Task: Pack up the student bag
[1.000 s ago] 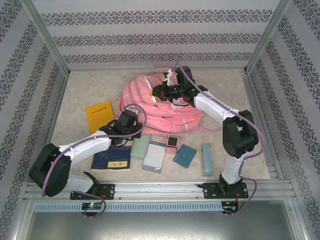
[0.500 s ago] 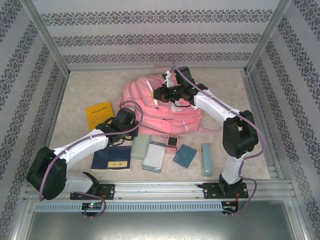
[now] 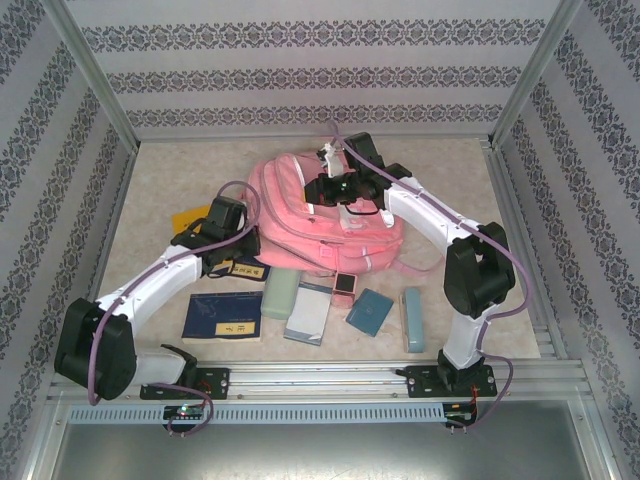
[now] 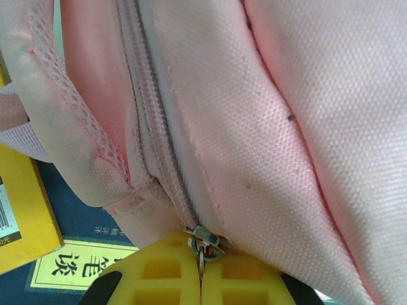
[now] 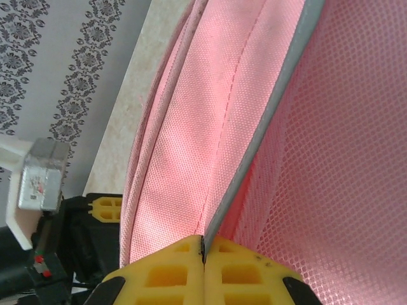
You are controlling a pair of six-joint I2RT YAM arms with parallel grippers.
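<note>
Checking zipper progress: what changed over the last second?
The left gripper, shut on the zipper pull, dragged it left along the side of the student bag. The right gripper, clamped on the bag's fabric, edged slightly toward the front. The blue notebook stayed put.

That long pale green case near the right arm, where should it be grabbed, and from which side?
Probably at mid-length on the green case, pinched across its narrow width, coming straight down from above: it lies flat, with gaps along both long sides.
</note>
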